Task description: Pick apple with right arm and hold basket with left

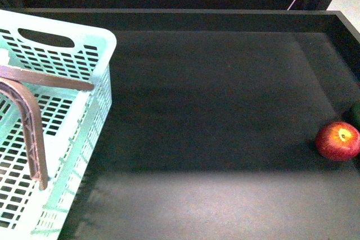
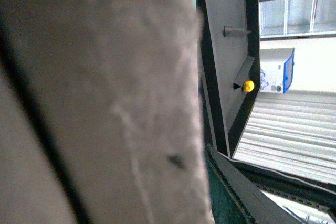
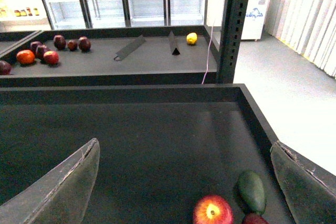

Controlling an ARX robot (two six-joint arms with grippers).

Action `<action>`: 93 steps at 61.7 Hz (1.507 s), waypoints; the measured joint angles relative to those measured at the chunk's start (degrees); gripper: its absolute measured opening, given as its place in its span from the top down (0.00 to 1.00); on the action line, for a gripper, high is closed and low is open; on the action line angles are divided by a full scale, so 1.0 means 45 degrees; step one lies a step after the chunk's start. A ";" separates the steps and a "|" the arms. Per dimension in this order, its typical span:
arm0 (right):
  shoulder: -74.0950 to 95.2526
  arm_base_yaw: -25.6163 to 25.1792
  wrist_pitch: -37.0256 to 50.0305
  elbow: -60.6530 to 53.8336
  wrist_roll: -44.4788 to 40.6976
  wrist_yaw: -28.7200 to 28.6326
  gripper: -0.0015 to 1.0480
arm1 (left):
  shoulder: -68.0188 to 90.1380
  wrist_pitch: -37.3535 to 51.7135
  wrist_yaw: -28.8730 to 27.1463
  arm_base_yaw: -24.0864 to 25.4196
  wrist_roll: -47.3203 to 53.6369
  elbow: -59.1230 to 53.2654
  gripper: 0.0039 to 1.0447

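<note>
The apple (image 1: 337, 140) sits on the dark tray (image 1: 202, 111) at about 3 o'clock from the tray's middle, close to the right-hand wall, with its yellow stem dimple facing up. Just beyond it, at 1 o'clock, is a dark green fruit (image 1: 354, 114). The basket (image 1: 84, 40) fills the opposite side at about 9 o'clock, well apart from the apple, with its curved handle (image 1: 31, 122) arching over the slotted floor. No arm shows in the front view.

In the right wrist view the right gripper (image 3: 184, 145) is open wide with nothing in it, its fingers (image 3: 63, 192) spread over bare tray. The apple (image 3: 212, 211) lies within their span but nearer the wrist than the fingertips, off-centre toward the finger on the green fruit's (image 3: 253, 191) side. A small dark red fruit (image 3: 255, 219) appears to touch the apple.

The apple is round, so grip angle matters little. By my reading, the move depends on pulling back, centring over the apple, and keeping clear of its neighbours.

In the left wrist view a pale blurred surface blocks most of the picture, so I cannot tell the left gripper's state.
</note>
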 joint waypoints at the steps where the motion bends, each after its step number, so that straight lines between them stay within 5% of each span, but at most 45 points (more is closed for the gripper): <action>1: 0.0000 0.0000 0.0000 0.0005 0.0000 0.0005 0.08 | -0.0277 -0.0238 0.0068 -0.0010 0.0087 -0.0034 0.68; 13: 0.0000 0.0000 0.0000 0.0005 0.0000 0.0000 0.08 | -0.3619 -0.3084 0.0427 -0.0607 0.1127 0.0180 0.69; 22: 0.0000 0.0000 0.0000 0.0005 0.0000 0.0000 0.08 | -0.4260 -0.4274 -0.0141 -0.2458 0.1316 0.1355 0.69; 63: 0.0000 0.0000 0.0000 0.0005 0.0000 0.0000 0.08 | -0.2487 -0.4964 -0.2084 -0.9685 0.1851 0.4226 0.69; 93: 0.0000 0.0000 0.0000 0.0000 0.0000 0.0000 0.08 | -0.2555 -0.5042 -0.2093 -1.0151 0.2312 0.4255 0.69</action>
